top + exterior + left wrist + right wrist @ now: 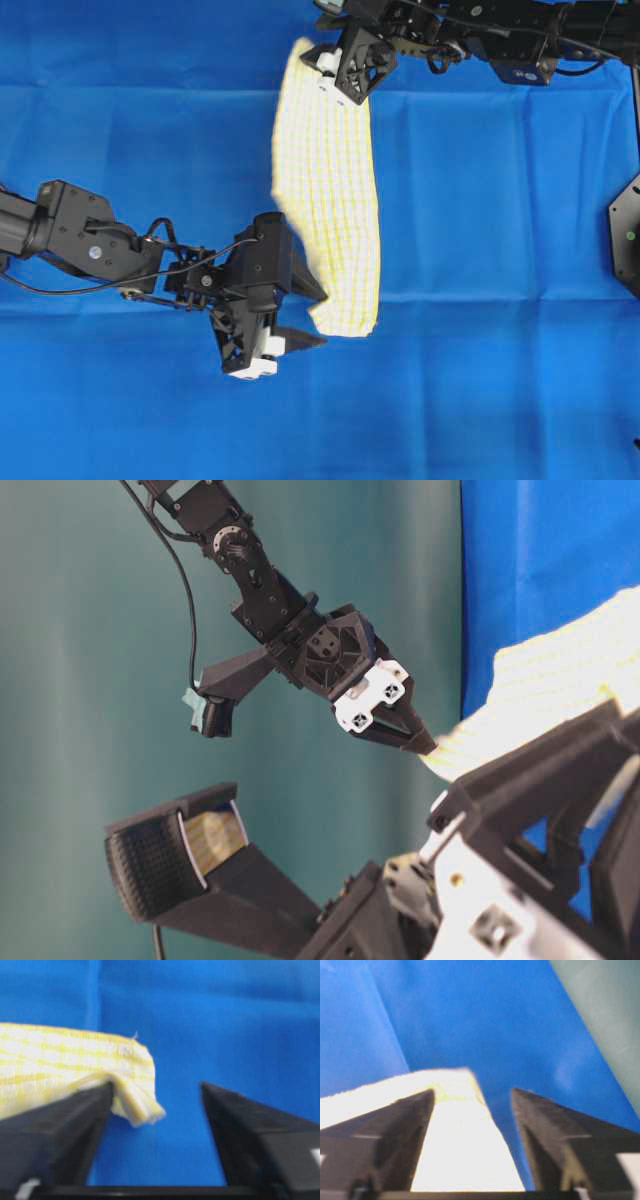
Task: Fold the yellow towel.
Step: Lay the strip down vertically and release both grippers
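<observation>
The towel (328, 190) lies as a long folded strip on the blue cloth (500, 200), and it stretches between the two pincers.

The left pincer (300, 315) is at the near end of the strip. Its jaws stand wide apart. In the left wrist view the corner of the towel (132, 1105) hangs just beside the inner face of the left finger (60, 1130), and the other finger (250, 1135) is well apart from it, with only blue cloth between. The jaws do not squeeze the towel; I cannot tell if the corner touches the finger.

The right pincer (330, 75) is at the far end of the strip. Its jaws are also wide apart. In the right wrist view the towel end (465, 1145) lies between the two fingers, close to the left one (390, 1135), and nothing is clamped.

In the table-level view one finger tip of the right pincer (300, 715) is at the towel edge (540, 700).
</observation>
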